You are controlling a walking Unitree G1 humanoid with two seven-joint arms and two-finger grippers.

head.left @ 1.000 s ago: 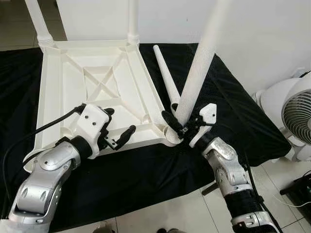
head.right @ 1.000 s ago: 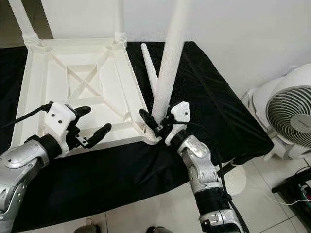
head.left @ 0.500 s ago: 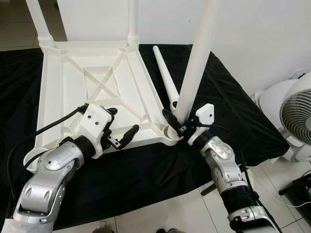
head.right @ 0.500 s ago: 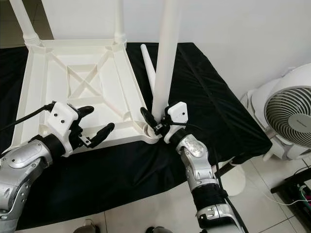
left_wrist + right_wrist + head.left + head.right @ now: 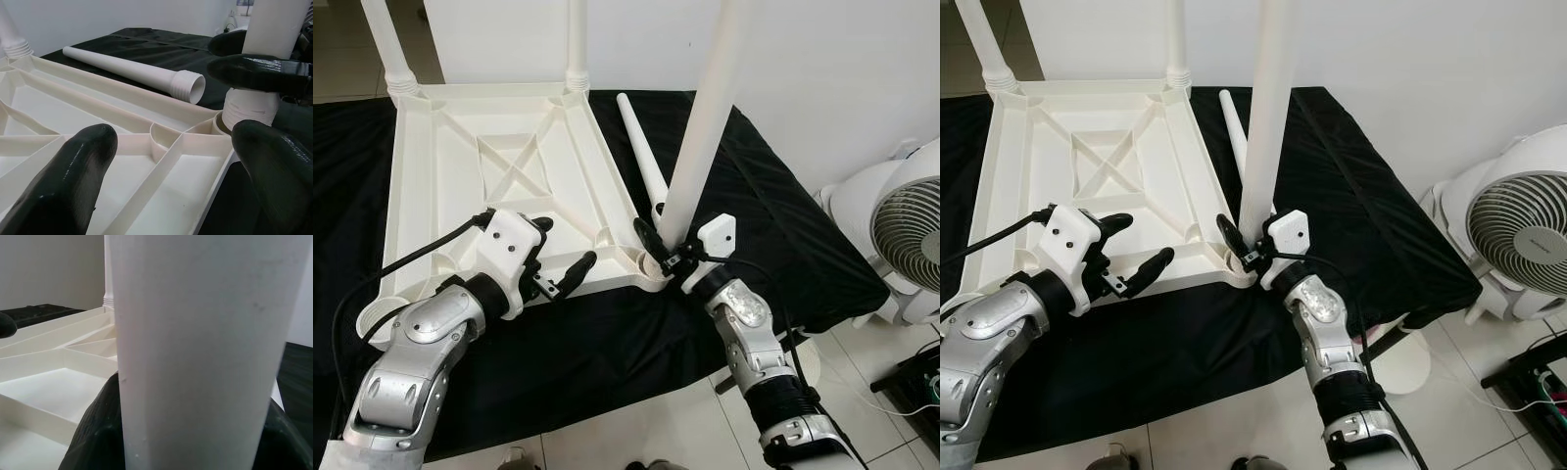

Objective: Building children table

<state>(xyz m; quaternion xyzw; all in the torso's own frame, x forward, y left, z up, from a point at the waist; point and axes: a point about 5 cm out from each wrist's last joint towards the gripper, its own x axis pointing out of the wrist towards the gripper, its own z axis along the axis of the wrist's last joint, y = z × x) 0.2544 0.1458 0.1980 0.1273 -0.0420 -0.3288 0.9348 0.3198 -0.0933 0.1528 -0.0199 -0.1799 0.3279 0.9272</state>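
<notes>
The white plastic tabletop (image 5: 421, 196) lies upside down on a black cloth, with two legs (image 5: 576, 39) standing in its far corners. My right gripper (image 5: 668, 250) is shut on a third white leg (image 5: 700, 127) near its base. That leg stands almost upright with its threaded end (image 5: 252, 105) at the near right corner socket (image 5: 656, 266). A fourth leg (image 5: 641, 162) lies loose on the cloth just right of the tabletop. Over the near edge of the tabletop my left gripper (image 5: 560, 245) hovers open, holding nothing.
A white fan (image 5: 901, 225) stands on the floor to the right. The black-covered surface (image 5: 773, 225) ends close to my right arm, with tiled floor beyond. The near left corner socket (image 5: 377, 318) has no leg in it.
The held leg has swung from leaning right to nearly upright over the corner socket. My right gripper turned slightly with it. The left gripper edged a little right.
</notes>
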